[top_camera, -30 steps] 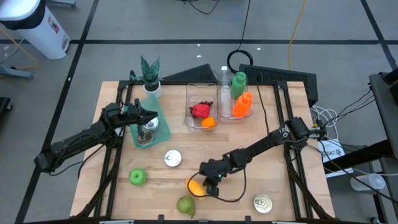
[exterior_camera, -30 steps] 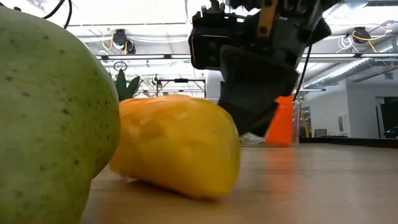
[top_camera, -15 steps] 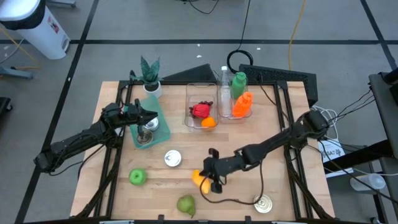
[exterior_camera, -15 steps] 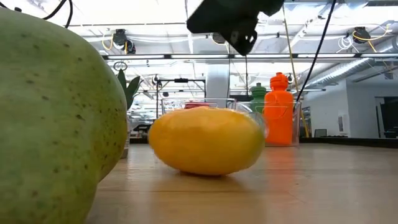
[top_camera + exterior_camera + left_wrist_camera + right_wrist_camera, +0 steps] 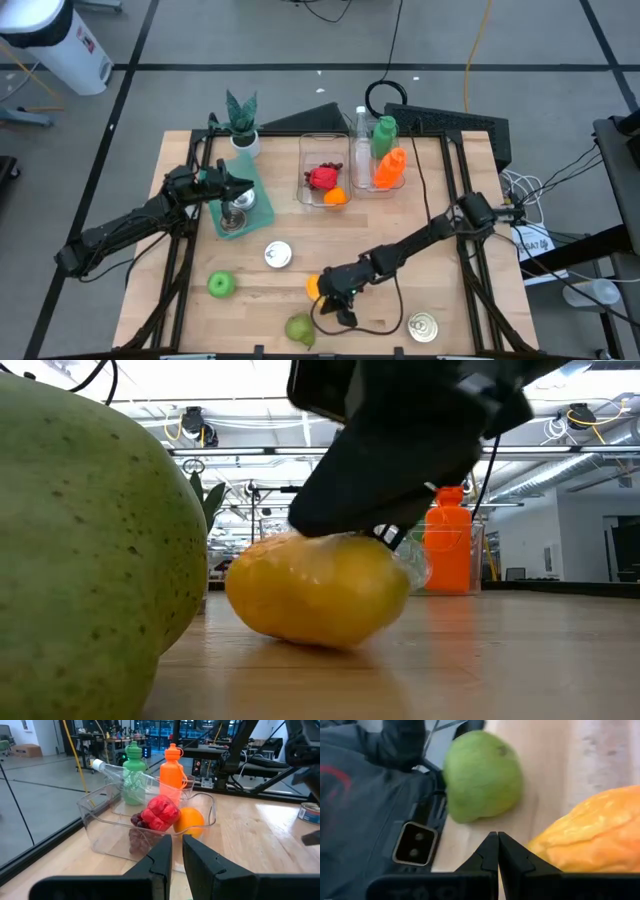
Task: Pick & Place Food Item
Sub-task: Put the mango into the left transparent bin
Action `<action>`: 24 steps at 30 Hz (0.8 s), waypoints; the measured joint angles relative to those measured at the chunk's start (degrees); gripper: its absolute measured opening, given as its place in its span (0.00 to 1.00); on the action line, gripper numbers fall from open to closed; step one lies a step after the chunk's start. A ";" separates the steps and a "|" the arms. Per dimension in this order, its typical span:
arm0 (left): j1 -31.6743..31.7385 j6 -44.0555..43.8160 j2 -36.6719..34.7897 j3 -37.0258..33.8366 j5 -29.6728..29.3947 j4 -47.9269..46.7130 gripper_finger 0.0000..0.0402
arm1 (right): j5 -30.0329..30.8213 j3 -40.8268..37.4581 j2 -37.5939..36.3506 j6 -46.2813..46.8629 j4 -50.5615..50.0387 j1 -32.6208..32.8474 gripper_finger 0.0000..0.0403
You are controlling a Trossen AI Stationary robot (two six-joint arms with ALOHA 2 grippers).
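Observation:
A yellow-orange fruit lies on its side on the wooden table near the front edge, and it shows large in the low view. My right gripper is shut and bears on the fruit, reaching in from the table's right side. A green pear rests on the table just nearer the front edge. My left gripper waits shut at the far left, pointing level toward the clear container, which holds a red item and an orange. My right gripper touches the yellow fruit with its shut fingers, not pinching it. In the low view the dark gripper lies over the fruit's top; in the wrist view one finger is against the fruit's side. The fingers slant down from the table's right. The fruit rests on the table.
A green apple and a can lid lie left of the fruit, and a tin can stands at the near right. Bottles stand in a second clear bin at the back. A potted plant is at the far left.
My right gripper rose off the yellow fruit, then came back down onto it with its wrist rolled and tipped lower. The fruit has rolled a little toward the far edge and turned about, staying on the table.

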 joint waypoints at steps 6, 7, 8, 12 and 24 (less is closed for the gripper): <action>0.02 0.10 -0.01 0.00 -0.03 0.01 0.13 | 2.99 0.03 0.21 0.44 -6.94 -2.92 0.00; -0.01 0.10 0.01 0.00 -0.03 -0.01 0.13 | 3.98 0.03 0.21 0.36 -8.28 -3.43 0.00; -0.01 0.10 -0.01 0.00 0.01 -0.03 0.13 | 4.97 0.03 0.08 0.04 -9.53 -3.87 0.00; 0.00 0.14 -0.01 0.00 -0.02 -0.03 0.13 | 8.34 0.03 -1.73 -2.45 -13.32 -4.68 0.00; 0.02 0.14 -0.01 0.00 -0.01 -0.03 0.13 | 25.10 0.06 -12.57 -22.68 -18.58 -0.50 0.00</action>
